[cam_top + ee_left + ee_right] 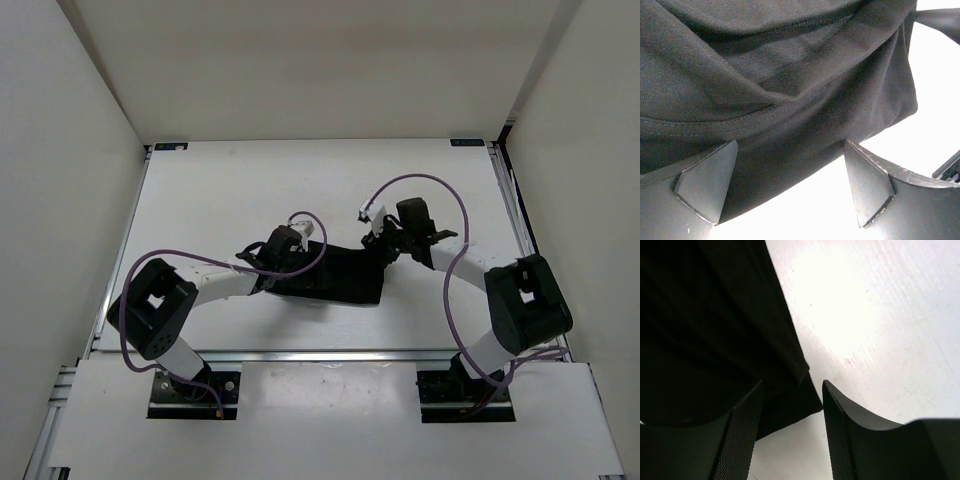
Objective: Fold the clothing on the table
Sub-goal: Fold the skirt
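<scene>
Clothing [335,275] lies bunched near the middle of the bench [250,190], a black heap running from about 9 o'clock toward 2 o'clock, with folds and a stitched hem [740,117] showing in the left wrist view.

The step in hand looks like the pick-up before a fold: both arms are set at opposite ends of the garment, but neither has a hold.

The left arm [215,280] reaches in from 7 o'clock to the cloth's 9 o'clock end. The left jaws stand wide, their fingers [707,182] straddling a loose edge, with white bench visible below it.

The right arm [470,260] comes from 5 o'clock, elbow bent, with its wrist over the 2 o'clock corner. The right jaws stand at a middling gap, and a corner of fabric [790,405] lies between the fingers [840,430], not pinched as far as the right wrist view shows.

The next move probably calls for each pair to shut on a single layer at its end, then lift and draw apart so the heap spreads flat. The risk is catching several layers at once, or letting the right-hand corner slip out.
</scene>
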You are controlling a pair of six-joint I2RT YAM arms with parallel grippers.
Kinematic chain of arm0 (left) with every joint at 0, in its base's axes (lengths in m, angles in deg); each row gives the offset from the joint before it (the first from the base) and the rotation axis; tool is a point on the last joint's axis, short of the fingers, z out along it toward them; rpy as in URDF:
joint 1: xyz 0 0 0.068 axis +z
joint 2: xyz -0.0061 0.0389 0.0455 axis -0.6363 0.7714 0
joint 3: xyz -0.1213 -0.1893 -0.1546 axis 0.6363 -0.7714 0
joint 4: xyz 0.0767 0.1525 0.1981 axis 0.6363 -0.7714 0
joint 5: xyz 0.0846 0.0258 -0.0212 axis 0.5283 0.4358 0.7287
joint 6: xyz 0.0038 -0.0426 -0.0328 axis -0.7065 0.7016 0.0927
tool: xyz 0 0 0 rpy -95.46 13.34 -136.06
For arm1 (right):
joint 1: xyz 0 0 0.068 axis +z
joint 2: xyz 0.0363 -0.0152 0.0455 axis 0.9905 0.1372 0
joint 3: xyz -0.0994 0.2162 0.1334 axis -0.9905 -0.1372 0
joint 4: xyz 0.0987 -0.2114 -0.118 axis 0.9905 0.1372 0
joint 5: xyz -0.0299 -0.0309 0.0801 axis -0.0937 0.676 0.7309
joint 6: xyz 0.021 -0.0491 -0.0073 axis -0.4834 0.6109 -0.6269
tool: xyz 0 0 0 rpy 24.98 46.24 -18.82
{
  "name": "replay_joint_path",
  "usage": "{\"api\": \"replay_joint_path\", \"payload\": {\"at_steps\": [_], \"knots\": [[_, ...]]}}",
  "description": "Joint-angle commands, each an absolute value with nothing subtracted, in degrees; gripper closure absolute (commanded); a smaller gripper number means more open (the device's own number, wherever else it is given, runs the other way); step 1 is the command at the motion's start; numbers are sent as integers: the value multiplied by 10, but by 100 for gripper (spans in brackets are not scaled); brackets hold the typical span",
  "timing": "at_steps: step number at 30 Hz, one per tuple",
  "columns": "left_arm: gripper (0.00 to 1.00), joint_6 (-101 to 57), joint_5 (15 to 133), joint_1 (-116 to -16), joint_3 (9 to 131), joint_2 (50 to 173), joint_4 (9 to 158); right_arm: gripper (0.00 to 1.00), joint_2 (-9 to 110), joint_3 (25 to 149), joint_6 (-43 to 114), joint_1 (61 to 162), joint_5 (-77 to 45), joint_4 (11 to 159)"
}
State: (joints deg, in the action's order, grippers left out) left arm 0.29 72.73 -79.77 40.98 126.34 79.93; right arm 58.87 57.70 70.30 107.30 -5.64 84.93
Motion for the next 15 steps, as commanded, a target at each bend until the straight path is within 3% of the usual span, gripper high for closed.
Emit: {"api": "replay_joint_path", "payload": {"at_steps": [1,15], "knots": [[2,-9,728,-792,410,1246,775,44,580,596,685,1053,26,838],[1,-24,719,-774,413,1233,765,45,661,668,691,1043,67,888]]}}
